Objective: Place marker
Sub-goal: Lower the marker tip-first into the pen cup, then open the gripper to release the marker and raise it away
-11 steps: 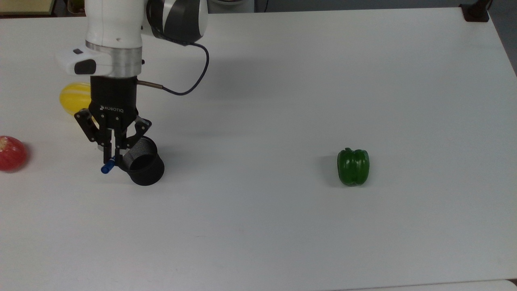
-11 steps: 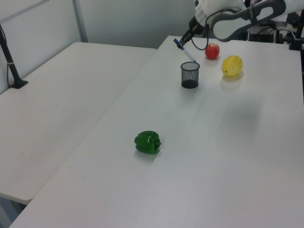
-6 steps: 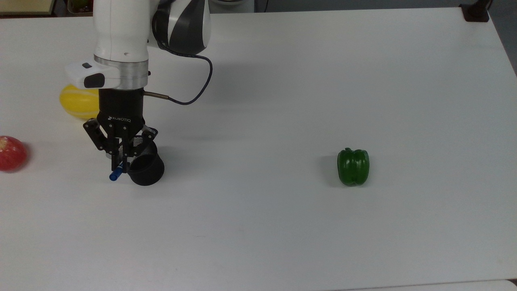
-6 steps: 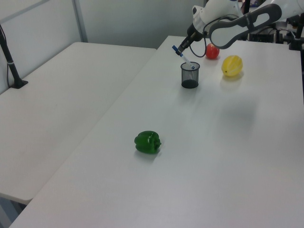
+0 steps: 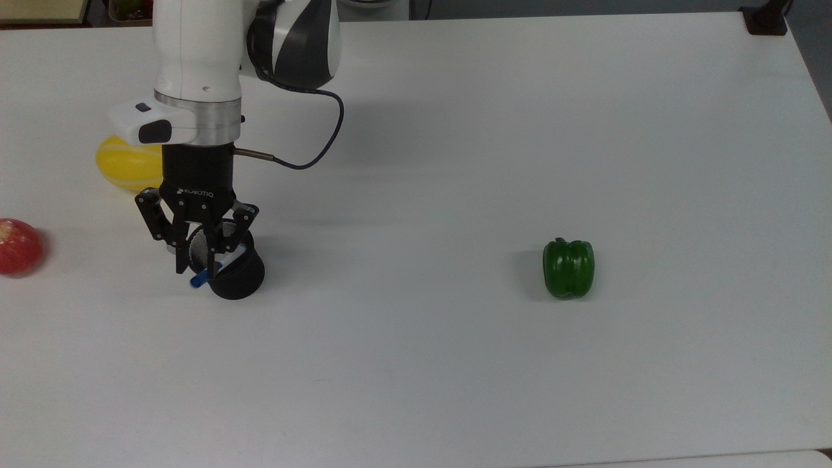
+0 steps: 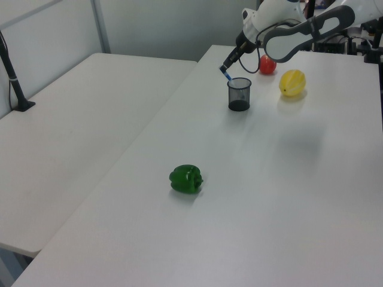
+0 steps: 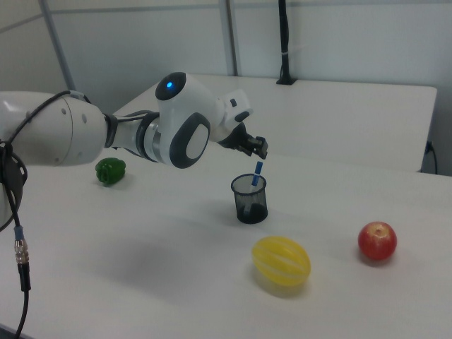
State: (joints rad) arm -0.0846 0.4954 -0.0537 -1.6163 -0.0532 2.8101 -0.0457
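My pincer (image 5: 195, 265) hangs apart above the black mesh cup (image 5: 235, 273); the slim white blue-capped marker (image 7: 257, 171), seemingly light and stiff, stands inside.

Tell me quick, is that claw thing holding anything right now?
Gripper: open, holding nothing. The marker stands in the black mesh cup, blue cap up, just below the fingers.

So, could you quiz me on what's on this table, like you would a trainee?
1. True or false: the slim white marker with a blue cap has its lower end inside the black mesh cup.
2. Which lies nearest that cup? A) green bell pepper B) yellow striped melon C) red apple
3. How many fruits and vegetables rest on the white table?
Key: 1 true; 2 B; 3 three.
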